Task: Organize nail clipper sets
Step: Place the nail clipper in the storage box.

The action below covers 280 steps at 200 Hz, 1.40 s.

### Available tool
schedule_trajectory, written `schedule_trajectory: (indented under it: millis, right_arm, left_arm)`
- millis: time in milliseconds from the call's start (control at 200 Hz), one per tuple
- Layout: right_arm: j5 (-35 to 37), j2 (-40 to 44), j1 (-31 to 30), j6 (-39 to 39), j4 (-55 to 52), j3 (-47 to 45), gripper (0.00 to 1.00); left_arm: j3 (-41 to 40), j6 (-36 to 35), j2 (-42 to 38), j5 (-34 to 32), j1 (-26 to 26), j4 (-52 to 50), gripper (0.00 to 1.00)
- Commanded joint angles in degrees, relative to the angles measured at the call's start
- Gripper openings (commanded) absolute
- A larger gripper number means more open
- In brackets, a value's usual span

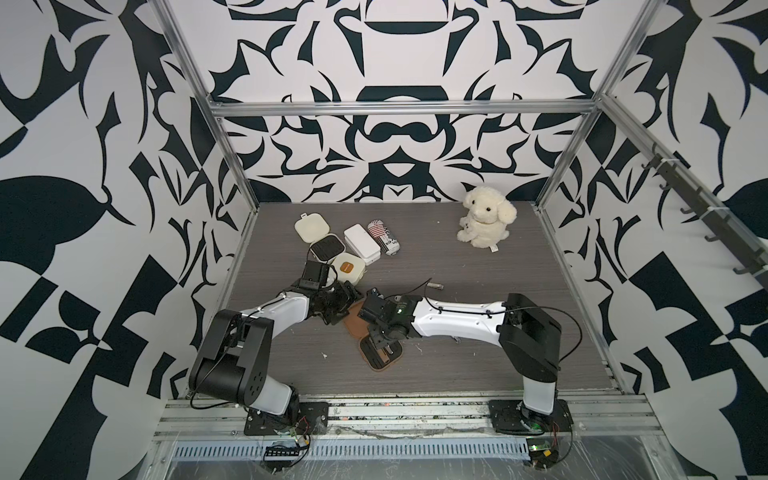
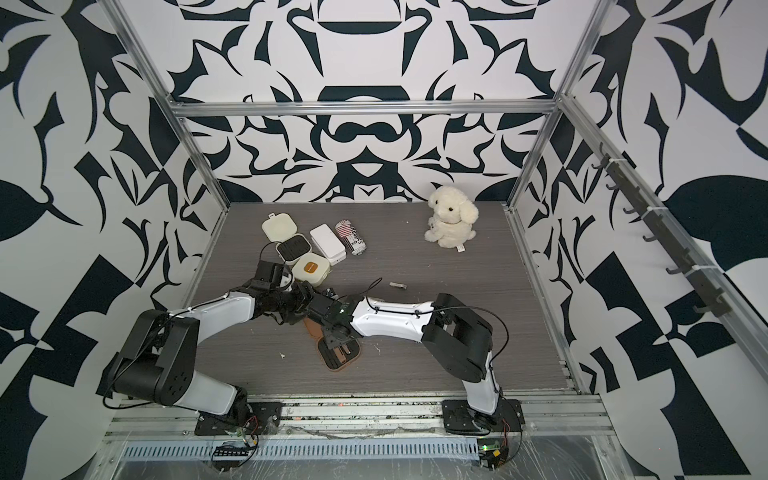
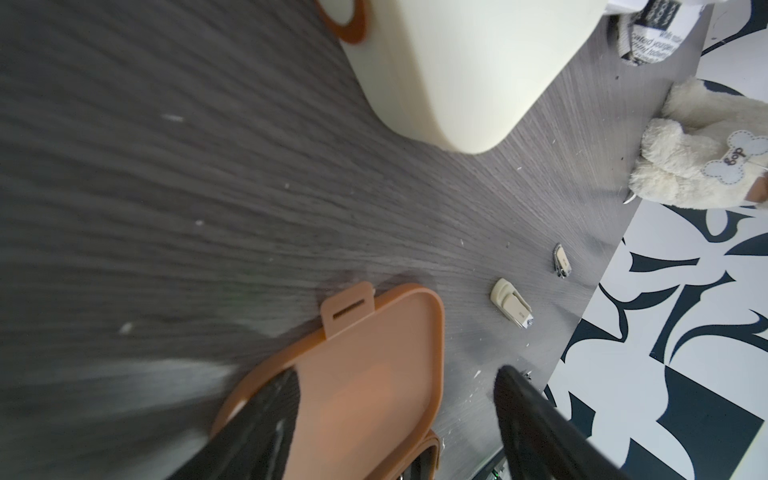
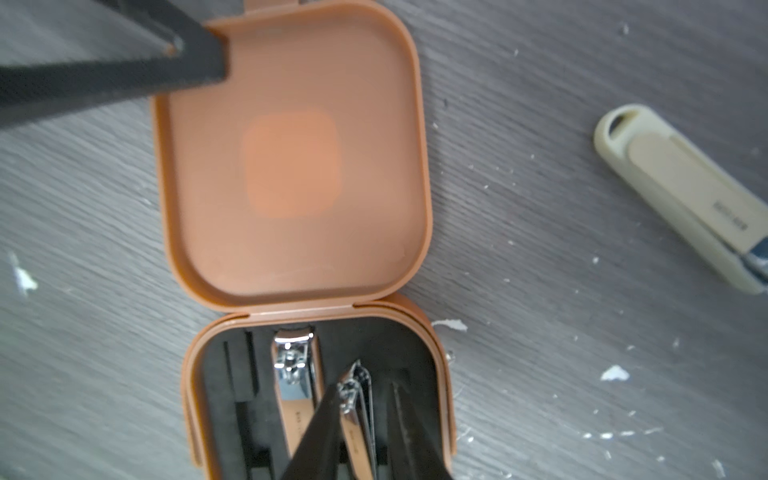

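While your left gripper (image 3: 397,372) stands spread over the tan case (image 4: 291,249), your right gripper (image 4: 363,388) straddles its clipper (image 4: 353,419). Pinching it? You cannot tell.

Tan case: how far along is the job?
Done: tan-handled metal clipper slotted in open tan-brown hinged case. In hand: right end effector straddles a second tan clipper. Left: cream clippers, larger and smaller, loose on grey table; cream hinged case open.

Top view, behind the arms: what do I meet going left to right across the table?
In a top view: open cream case → white box → striped can → loose clipper → plush dog. The closed cream case overlaps, so it is omitted.
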<state>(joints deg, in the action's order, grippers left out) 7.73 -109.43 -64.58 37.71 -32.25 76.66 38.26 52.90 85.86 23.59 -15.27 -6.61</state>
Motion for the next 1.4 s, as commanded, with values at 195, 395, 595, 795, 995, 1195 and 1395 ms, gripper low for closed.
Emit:
schedule_trajectory:
  millis: [195,395,595,795,995,1195,1395]
  right_arm:
    - [-1.0,2.6,0.2,1.4,1.0,-1.7,0.09]
    - [-1.5,2.3,0.8,1.9,1.6,-2.7,0.07]
    - [-2.2,1.9,1.3,2.4,2.6,-3.9,0.05]
    - [-2.5,1.7,1.3,2.4,2.8,-4.9,0.04]
    - [0.0,3.4,1.3,2.3,0.8,-4.5,0.04]
    - [2.1,5.1,2.0,1.8,-2.2,-1.9,0.13]
    - [-0.5,6.1,2.0,0.5,-1.4,-2.3,0.18]
  left_arm:
    - [-0.5,-0.9,1.2,-1.7,0.2,-3.5,0.78]
    - [-0.4,-0.8,1.2,-1.7,0.2,-3.5,0.78]
    - [-0.5,-0.8,1.2,-1.7,0.2,-3.6,0.78]
    - [-0.6,-0.8,1.2,-1.8,0.2,-3.6,0.78]
    - [-0.5,-0.8,1.0,-1.7,0.2,-3.7,0.78]
    - [0.1,-1.0,1.0,-1.6,0.2,-4.1,0.78]
    - [0.4,-1.2,0.8,-1.7,0.2,-4.5,0.78]
